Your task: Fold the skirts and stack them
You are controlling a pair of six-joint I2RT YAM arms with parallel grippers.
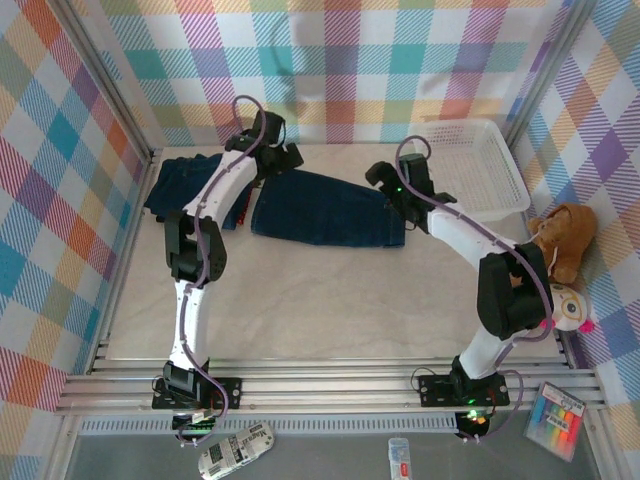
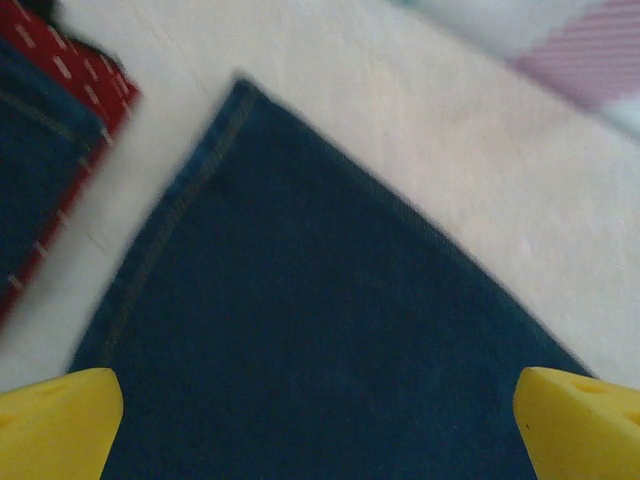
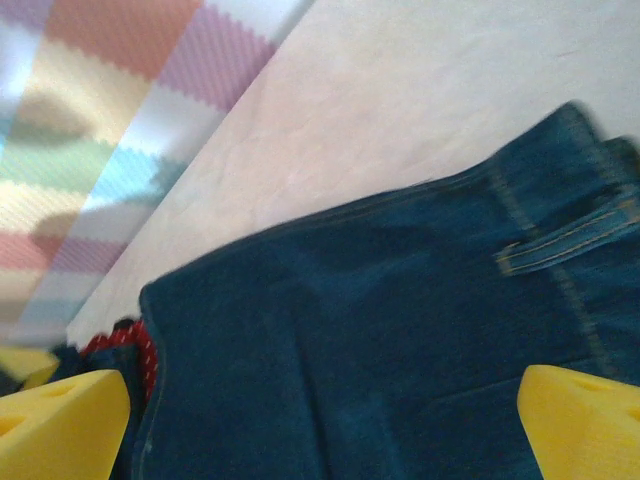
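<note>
The left tool (image 2: 320, 428) and right tool (image 3: 322, 428) gape wide over the dark blue denim skirt (image 1: 325, 210), probably limp and weighty, best pinched at its corners.

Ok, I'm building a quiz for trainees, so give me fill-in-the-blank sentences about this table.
1. The left pincer and right pincer hang over the middle denim skirt, jaws ____.
2. The basket stands to that skirt's ____.
3. A ____ dotted skirt peeks from under the other denim skirt.
Missing: open; right; red.
</note>
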